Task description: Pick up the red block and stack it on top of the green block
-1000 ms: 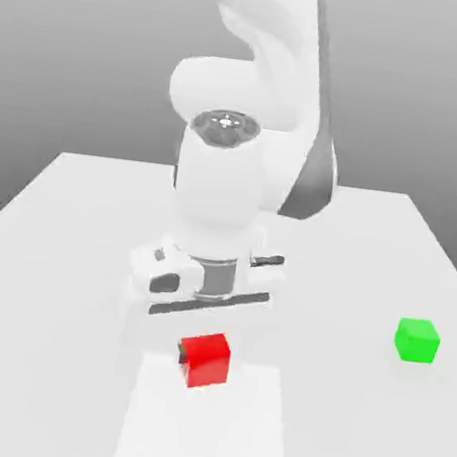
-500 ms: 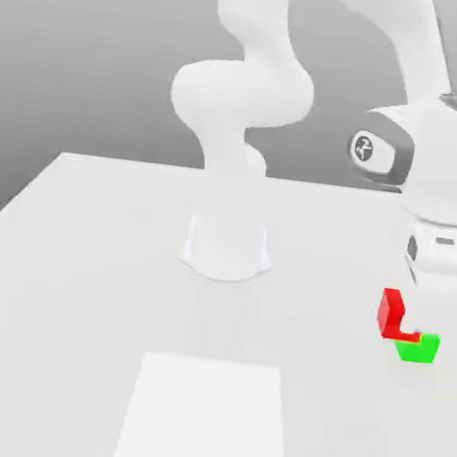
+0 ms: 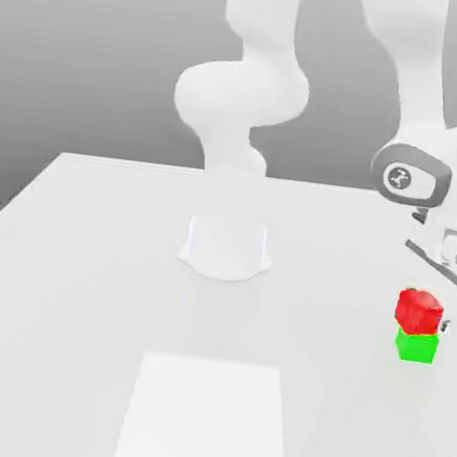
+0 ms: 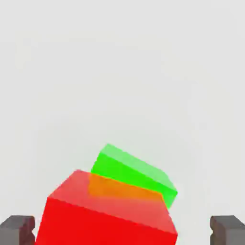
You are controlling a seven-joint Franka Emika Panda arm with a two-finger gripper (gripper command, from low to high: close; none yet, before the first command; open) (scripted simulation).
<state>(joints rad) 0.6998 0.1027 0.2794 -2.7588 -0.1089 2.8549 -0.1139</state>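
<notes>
A plain white bench (image 3: 84, 285) carries everything. Directly on it, just below the end effector (image 3: 443, 299), sits the green block (image 3: 417, 346), resting flat on the surface near the bench's edge at the exterior view's right. The arm's round white base (image 3: 226, 247) stands on the bench well apart from the end effector, toward the middle. A paler rectangular patch (image 3: 206, 416) lies flat on the bench nearer the front, also well away from the end effector.
</notes>
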